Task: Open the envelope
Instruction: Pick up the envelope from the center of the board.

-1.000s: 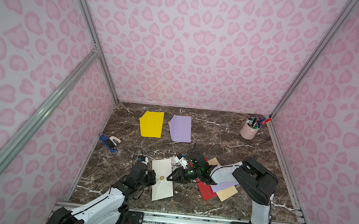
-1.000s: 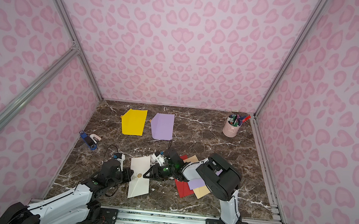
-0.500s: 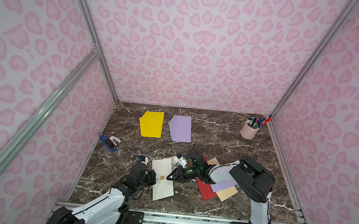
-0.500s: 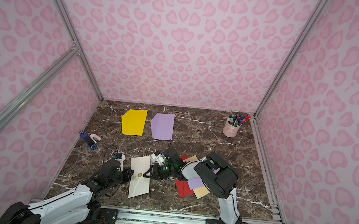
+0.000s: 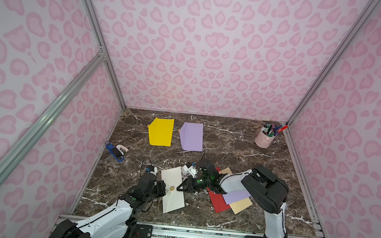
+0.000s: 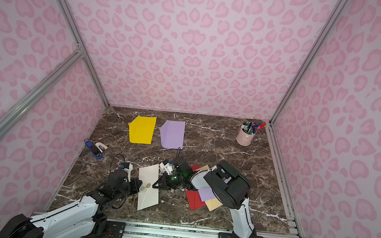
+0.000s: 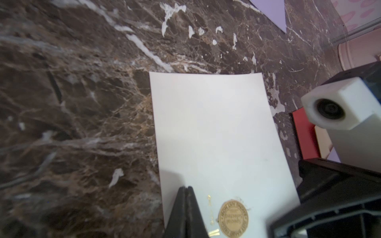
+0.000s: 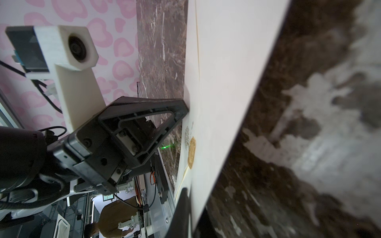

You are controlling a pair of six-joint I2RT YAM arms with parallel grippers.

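A white envelope (image 5: 173, 195) (image 6: 148, 193) lies flat on the marble table, closed by a round gold seal (image 5: 172, 188) (image 7: 233, 219). My left gripper (image 5: 164, 187) (image 7: 186, 188) is shut with nothing between its fingers. Its tips rest on the envelope (image 7: 216, 134) just inside the left edge, beside the seal. My right gripper (image 5: 178, 189) (image 8: 191, 214) comes in low from the right and is shut on the envelope's right edge (image 8: 226, 82), level with the seal (image 8: 191, 152). The two grippers face each other across the seal.
A pile of red, purple and tan envelopes (image 5: 231, 200) lies under my right arm. A yellow envelope (image 5: 160, 132) and a purple one (image 5: 191, 136) lie further back. A pink cup of pens (image 5: 265, 138) stands at the back right, a blue stapler (image 5: 115, 151) at the left.
My right gripper has closed from partly open onto the envelope's right edge. The left gripper and the envelope have stayed in place.
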